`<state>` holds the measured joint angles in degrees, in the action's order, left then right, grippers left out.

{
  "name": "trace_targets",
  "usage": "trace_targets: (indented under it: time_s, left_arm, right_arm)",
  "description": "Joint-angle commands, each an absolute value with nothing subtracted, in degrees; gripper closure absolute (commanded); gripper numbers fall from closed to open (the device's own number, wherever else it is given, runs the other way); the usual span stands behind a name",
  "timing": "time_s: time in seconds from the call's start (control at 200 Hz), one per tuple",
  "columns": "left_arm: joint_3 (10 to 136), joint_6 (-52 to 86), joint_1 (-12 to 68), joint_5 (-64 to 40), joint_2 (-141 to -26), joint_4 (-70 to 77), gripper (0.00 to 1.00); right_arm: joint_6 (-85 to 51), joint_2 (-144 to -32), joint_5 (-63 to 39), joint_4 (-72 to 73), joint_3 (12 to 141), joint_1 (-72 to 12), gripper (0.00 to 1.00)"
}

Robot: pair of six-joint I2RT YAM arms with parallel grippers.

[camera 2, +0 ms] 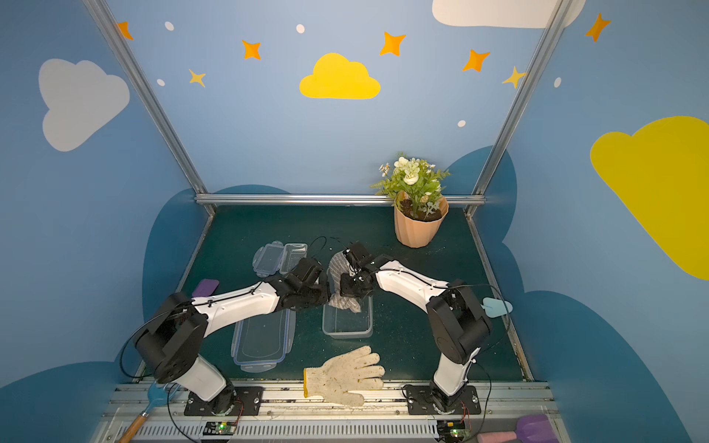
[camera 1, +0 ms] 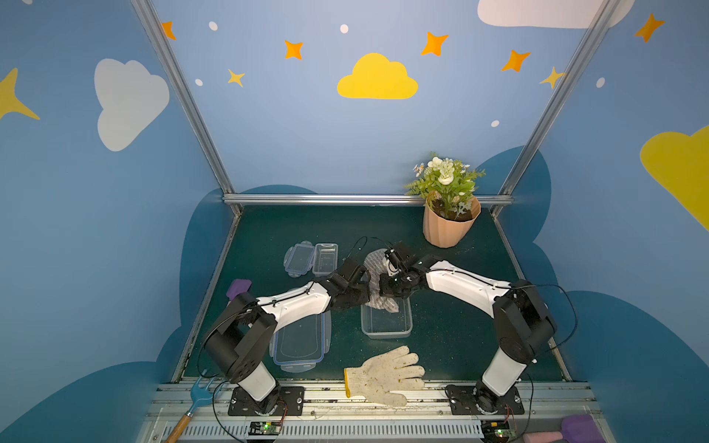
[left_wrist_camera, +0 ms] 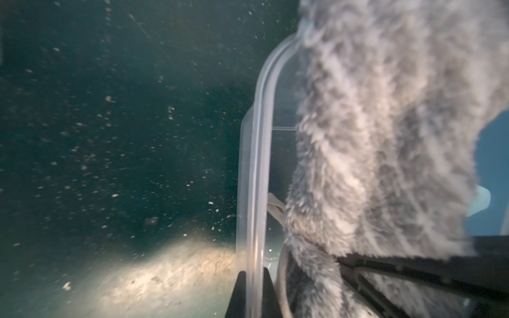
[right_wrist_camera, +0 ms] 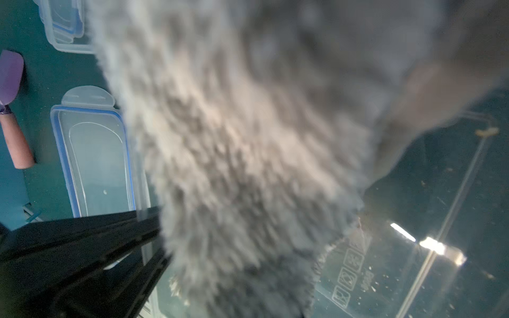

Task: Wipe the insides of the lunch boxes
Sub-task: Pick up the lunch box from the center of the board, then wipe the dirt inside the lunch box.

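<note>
Wiping barely begun: left hand (left_wrist_camera: 252, 291) pinches the rim of the large lunch box (camera 1: 386, 324) at mid-counter (camera 1: 460, 307), right hand (camera 1: 389, 291) pinches a grey cloth (camera 1: 378, 264) dangling into its far end, specks (camera 1: 401, 319) seemingly on its floor; small lunch box (camera 1: 325, 259) near the far left corner looks unwiped.

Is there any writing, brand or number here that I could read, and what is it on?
No word, brand or number is readable.
Three square symbols, embossed on the large lunch box base: pictures only.
Beside them, a small embossed line: too blurred to read.
</note>
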<state>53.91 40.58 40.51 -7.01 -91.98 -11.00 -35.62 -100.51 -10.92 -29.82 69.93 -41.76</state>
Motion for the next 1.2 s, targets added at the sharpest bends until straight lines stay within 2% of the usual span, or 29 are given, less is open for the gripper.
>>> trace_targets:
  time_s: [0.0, 0.15, 0.345, 0.506, 0.631, 0.766, 0.856, 0.991, 1.076, 1.197]
  left_arm:
    - [55.1, 40.6, 41.5, -9.0, -88.4, -8.2, 0.96]
    - [54.9, 42.3, 43.4, -13.8, -86.4, -4.0, 0.96]
    - [54.6, 47.2, 42.9, -12.6, -84.2, -1.5, 0.96]
    - [55.4, 49.3, 39.2, 2.4, -79.9, -5.3, 0.96]
    - [59.1, 47.6, 37.8, 16.5, -77.8, -10.0, 0.96]
    - [65.7, 43.2, 38.1, 21.6, -78.3, -16.6, 0.96]
    - [68.4, 41.0, 40.7, 25.1, -78.2, -21.1, 0.96]
    - [69.6, 39.5, 46.8, 31.2, -77.5, -29.3, 0.96]
    - [68.7, 41.0, 50.2, 32.1, -76.6, -33.5, 0.96]
    - [65.6, 44.5, 54.5, 30.1, -74.8, -35.1, 0.96]
  right_arm:
    - [-36.4, -103.5, -9.1, -27.6, 73.8, -42.1, 1.00]
    - [-36.3, -108.8, -5.6, -26.1, 79.9, -42.1, 1.00]
    - [-39.7, -110.3, -12.6, -19.2, 80.1, -43.2, 1.00]
    - [-39.4, -106.9, -19.0, -21.0, 75.3, -46.1, 1.00]
    - [-38.0, -102.0, -20.2, -25.6, 71.0, -48.3, 1.00]
    - [-35.0, -100.3, -21.3, -35.6, 70.2, -48.8, 1.00]
    - [-31.5, -102.2, -17.2, -46.0, 73.7, -48.8, 1.00]
    - [-30.0, -104.5, -2.6, -56.8, 78.8, -48.1, 1.00]
    - [-30.6, -104.5, 3.1, -57.9, 81.4, -46.5, 1.00]
    - [-30.7, -104.4, 5.2, -53.5, 84.4, -44.0, 1.00]
